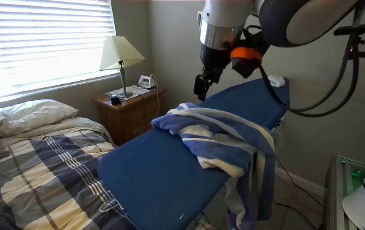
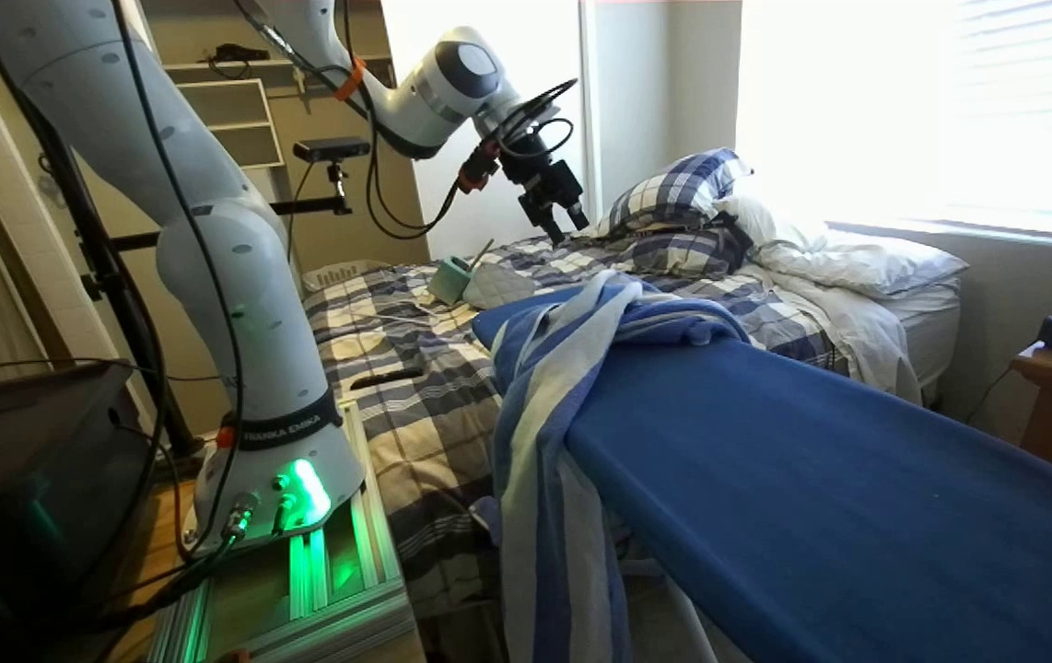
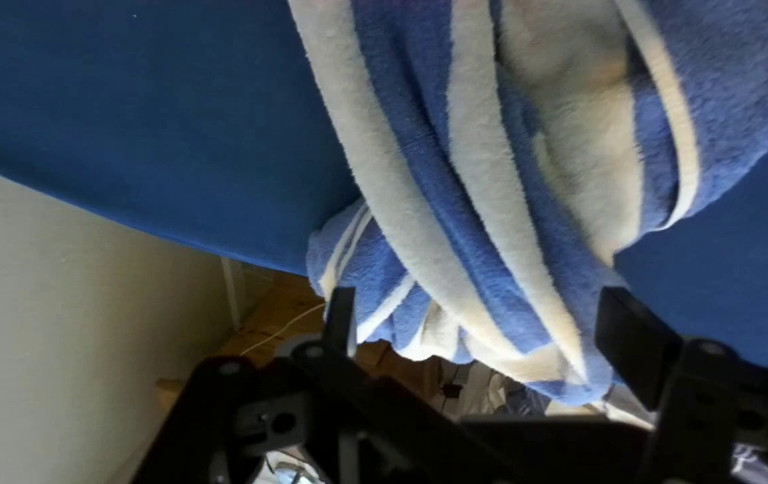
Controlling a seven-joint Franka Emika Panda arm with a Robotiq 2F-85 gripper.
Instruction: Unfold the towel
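In the wrist view, the jaws stand apart above the towel [image 3: 491, 168], holding nothing. We judge the grasp not yet made: next we should lower, pinch a loose fold and draw it outward. In an exterior view, the towel lies bunched across the ironing board [image 1: 157, 166], one end hanging down. In an exterior view, we cannot see into the box [image 2: 450, 281] or basket [image 2: 342, 274].

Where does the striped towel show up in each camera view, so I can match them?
In an exterior view: towel, right of centre, hanging toward the bottom edge.
In an exterior view: towel, middle, hanging to the bottom edge.
Wrist view: towel, top edge down past centre.
Shared landmark: the blue board beneath it.
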